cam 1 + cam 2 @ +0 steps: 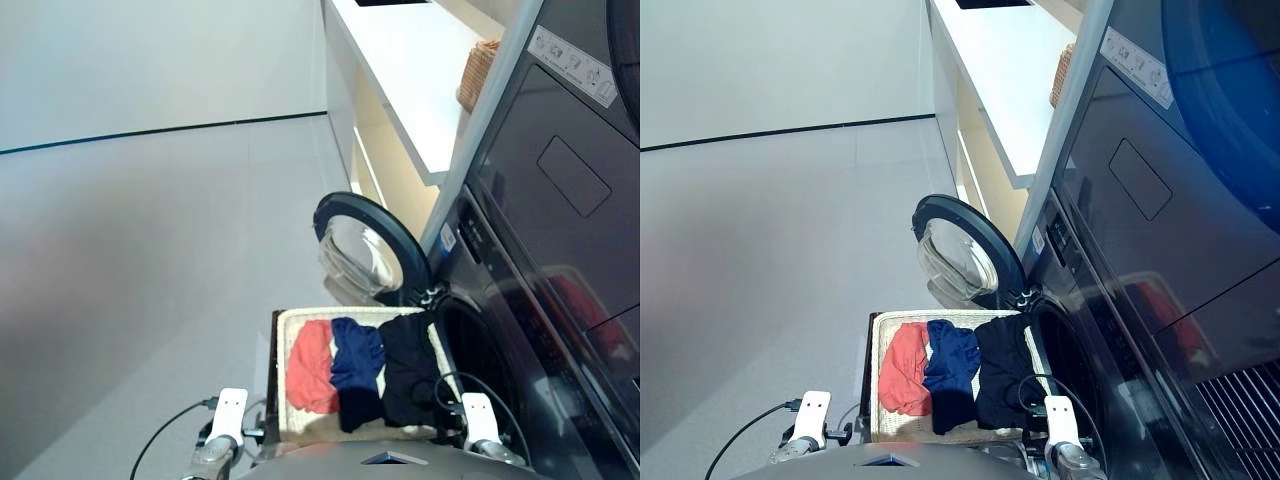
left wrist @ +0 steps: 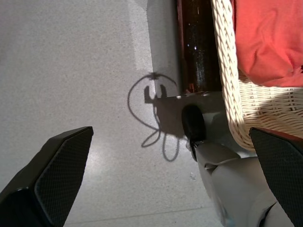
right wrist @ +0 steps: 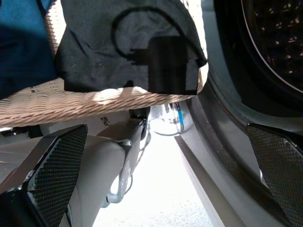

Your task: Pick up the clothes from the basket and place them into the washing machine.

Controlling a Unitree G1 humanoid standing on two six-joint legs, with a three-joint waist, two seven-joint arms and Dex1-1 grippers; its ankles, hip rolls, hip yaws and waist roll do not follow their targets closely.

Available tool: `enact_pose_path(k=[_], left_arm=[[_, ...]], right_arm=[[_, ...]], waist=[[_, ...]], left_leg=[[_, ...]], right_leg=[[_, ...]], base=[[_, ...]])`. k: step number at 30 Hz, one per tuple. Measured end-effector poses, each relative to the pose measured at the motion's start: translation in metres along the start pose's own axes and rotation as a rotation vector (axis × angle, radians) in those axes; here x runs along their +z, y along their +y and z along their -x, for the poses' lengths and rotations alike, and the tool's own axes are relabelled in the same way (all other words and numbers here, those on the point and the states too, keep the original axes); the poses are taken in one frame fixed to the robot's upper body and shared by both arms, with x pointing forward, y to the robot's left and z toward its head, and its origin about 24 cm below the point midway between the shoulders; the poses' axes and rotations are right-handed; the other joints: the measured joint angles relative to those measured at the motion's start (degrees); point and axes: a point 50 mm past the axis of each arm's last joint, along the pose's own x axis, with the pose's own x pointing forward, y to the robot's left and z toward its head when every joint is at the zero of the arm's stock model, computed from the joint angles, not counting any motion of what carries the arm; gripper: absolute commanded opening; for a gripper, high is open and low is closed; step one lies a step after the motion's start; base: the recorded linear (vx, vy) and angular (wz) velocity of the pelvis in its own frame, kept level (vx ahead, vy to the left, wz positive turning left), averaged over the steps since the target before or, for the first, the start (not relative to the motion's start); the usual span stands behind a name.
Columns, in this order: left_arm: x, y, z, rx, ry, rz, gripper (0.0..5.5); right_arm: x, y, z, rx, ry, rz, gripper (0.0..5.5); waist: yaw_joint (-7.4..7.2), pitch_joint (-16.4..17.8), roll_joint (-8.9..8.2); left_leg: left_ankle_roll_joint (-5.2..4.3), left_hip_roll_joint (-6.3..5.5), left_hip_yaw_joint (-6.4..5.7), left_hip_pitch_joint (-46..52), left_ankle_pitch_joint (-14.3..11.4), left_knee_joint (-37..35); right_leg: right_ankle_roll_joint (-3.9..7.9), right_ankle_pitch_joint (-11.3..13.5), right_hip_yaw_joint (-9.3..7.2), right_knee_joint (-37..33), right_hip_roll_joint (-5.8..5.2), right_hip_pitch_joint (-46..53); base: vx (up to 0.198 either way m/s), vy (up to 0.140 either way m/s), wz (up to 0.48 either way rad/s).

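Observation:
The cream-white wicker basket (image 1: pixel 283 335) stands on a dark brown stand in front of the washing machine (image 1: pixel 520 330). In it lie three clothes side by side: a coral-red one (image 1: pixel 310 368), a navy one (image 1: pixel 357 362) and a black one (image 1: pixel 408 375). The machine's round door (image 1: pixel 368 245) is swung open past the basket. My left gripper (image 2: pixel 170 130) is open over the floor, just outside the basket's left wall (image 2: pixel 226 71). Open too, my right gripper (image 3: pixel 165 127) sits at the basket's near right corner, between the black garment (image 3: pixel 128 42) and the drum opening (image 3: pixel 279 38). Neither holds anything.
A dark panelled unit (image 1: pixel 565 170) is stacked above the machine. Behind it runs a white counter (image 1: pixel 400 60) with a small brown wicker basket (image 1: pixel 478 72). A black cable (image 1: pixel 165 432) loops by my left arm. Grey floor spreads to the left.

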Motion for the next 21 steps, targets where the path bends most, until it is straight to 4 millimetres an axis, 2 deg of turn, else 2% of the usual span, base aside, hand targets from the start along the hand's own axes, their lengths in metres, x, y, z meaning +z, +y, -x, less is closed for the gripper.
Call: enact_pose_path(k=[15, 18, 21], left_arm=[[0.009, -0.004, -0.002, 0.0, -0.037, 0.025, 5.5], [0.025, -0.008, -0.003, -0.009, -0.11, 0.072, 5.5], [0.059, -0.016, -0.002, -0.041, -0.256, 0.115, 5.5]], right_arm=[[0.005, 0.001, -0.001, -0.009, -0.012, 0.034, 5.5], [0.012, 0.004, -0.002, 0.001, -0.041, 0.058, 5.5], [0.038, 0.011, -0.002, 0.034, -0.16, 0.087, 5.5]], waist=[[0.01, 0.0, 0.17], [0.0, 0.1, 0.17], [-0.04, 1.1, 0.31]], left_leg=[[0.0, 0.01, -0.08, 0.2, 0.0, 0.2], [0.0, 0.0, -0.15, 0.0, 0.0, 0.3], [0.02, 0.01, -0.18, -0.3, 0.2, 0.2]], right_leg=[[-0.03, 0.0, -0.14, 0.0, 0.04, 0.5], [-0.03, 0.0, -0.19, 0.0, 0.04, 0.4], [-0.07, 0.1, -0.19, 0.0, 0.04, -0.3]], base=[[0.0, 0.0, 0.0], [0.0, 0.0, 0.0], [-0.039, 0.003, 0.002]])
